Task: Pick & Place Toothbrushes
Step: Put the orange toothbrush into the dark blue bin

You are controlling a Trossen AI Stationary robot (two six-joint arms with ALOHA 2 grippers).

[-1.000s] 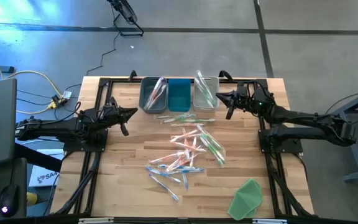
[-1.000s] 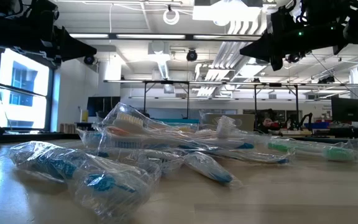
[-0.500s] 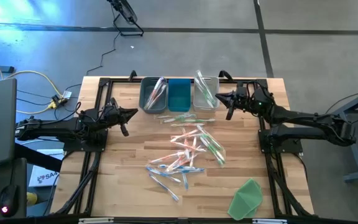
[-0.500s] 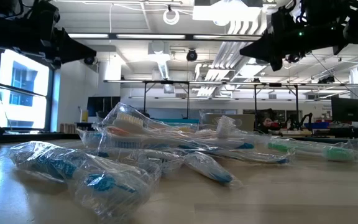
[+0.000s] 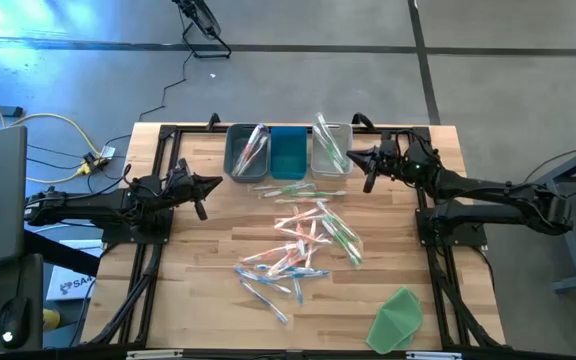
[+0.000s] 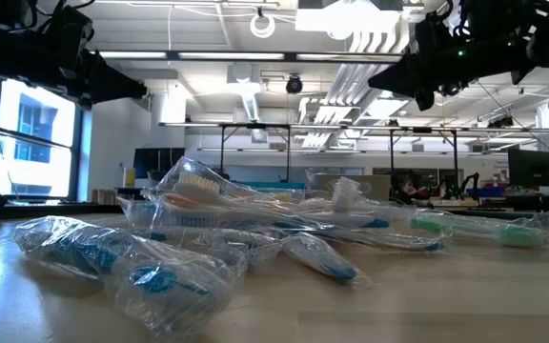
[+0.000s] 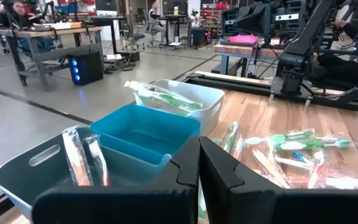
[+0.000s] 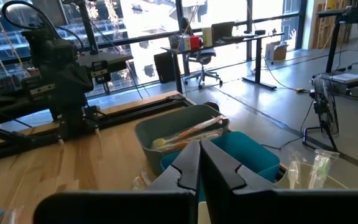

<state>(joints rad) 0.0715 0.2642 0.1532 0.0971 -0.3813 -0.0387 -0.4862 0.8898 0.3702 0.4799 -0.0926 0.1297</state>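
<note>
Several wrapped toothbrushes (image 5: 303, 240) in pink, blue and green lie scattered on the wooden table's middle; in the low view they show as a crinkled pile (image 6: 255, 238). Three bins stand at the far edge: a grey one (image 5: 246, 152) with pink toothbrushes, an empty teal one (image 5: 288, 152), and a pale grey one (image 5: 330, 150) with green toothbrushes. My left gripper (image 5: 216, 181) hovers shut above the table, left of the grey bin. My right gripper (image 5: 351, 155) hovers shut just right of the pale grey bin. Neither holds anything.
A folded green sheet (image 5: 398, 318) lies near the front right corner. Black frame rails run along the table's left and right sides (image 5: 148, 270). Bare wood shows at the front left and around the pile.
</note>
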